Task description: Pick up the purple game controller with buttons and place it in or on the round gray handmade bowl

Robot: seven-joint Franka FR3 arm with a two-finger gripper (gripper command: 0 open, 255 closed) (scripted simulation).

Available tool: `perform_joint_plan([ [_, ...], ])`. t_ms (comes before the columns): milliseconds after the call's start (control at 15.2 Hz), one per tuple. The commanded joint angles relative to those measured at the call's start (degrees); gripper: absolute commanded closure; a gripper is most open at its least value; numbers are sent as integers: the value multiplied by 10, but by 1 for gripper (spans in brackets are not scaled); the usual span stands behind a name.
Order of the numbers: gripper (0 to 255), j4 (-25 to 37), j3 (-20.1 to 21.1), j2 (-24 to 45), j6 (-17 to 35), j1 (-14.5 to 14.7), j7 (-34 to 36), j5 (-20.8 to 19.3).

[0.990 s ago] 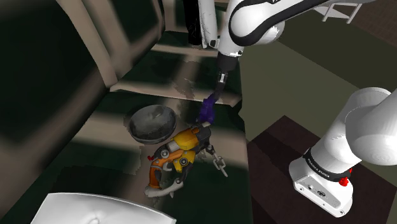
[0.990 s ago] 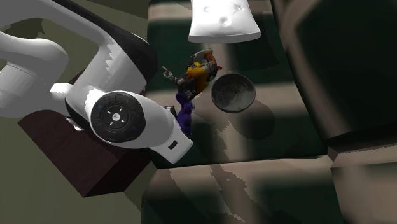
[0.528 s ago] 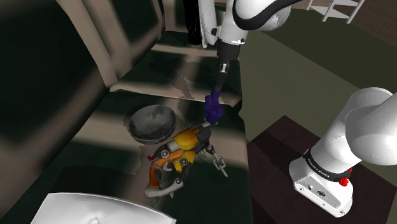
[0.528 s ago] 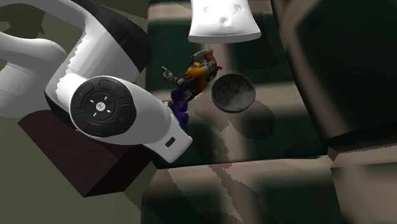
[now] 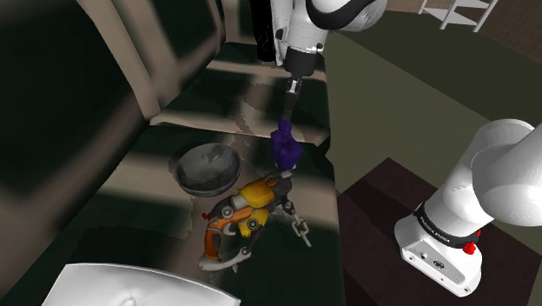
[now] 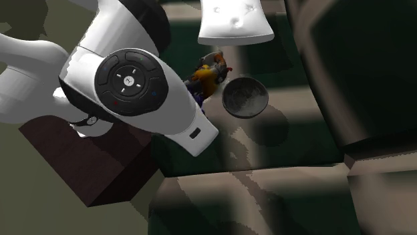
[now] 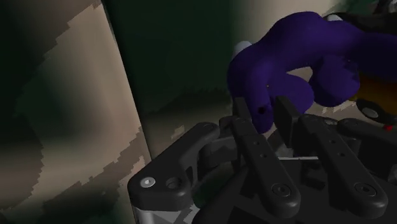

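The purple game controller [image 5: 284,149] hangs in the air off the end of my black gripper [image 5: 283,130], above the orange toy. In the wrist view my gripper [image 7: 264,109] is shut on the controller [image 7: 299,60], with both fingers clasping its lower lobe. The round gray bowl [image 5: 207,167] sits on the dark surface, to the shoulder view's left of the controller and lower. In the second exterior view the bowl [image 6: 245,97] lies right of the arm, and a sliver of the controller [image 6: 196,93] peeks past the white arm link.
An orange and yellow toy [image 5: 246,209] with metal parts lies just beside the bowl, under the controller. A white object [image 5: 130,287] sits at the near left. A raised pale ledge [image 5: 252,122] runs behind the bowl. The stand [image 5: 439,252] is at the lower right.
The arm has risen and swung slightly, and the held controller now hangs straighter under the gripper. The orange toy looks slightly shifted. The bowl has not moved.
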Motion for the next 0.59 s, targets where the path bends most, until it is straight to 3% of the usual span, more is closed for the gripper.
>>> perform_joint_plan([
  [0, 255, 17, 18, 20, 9, 13, 26, 6],
  [528, 255, 128, 74, 129, 29, 54, 123, 3],
])
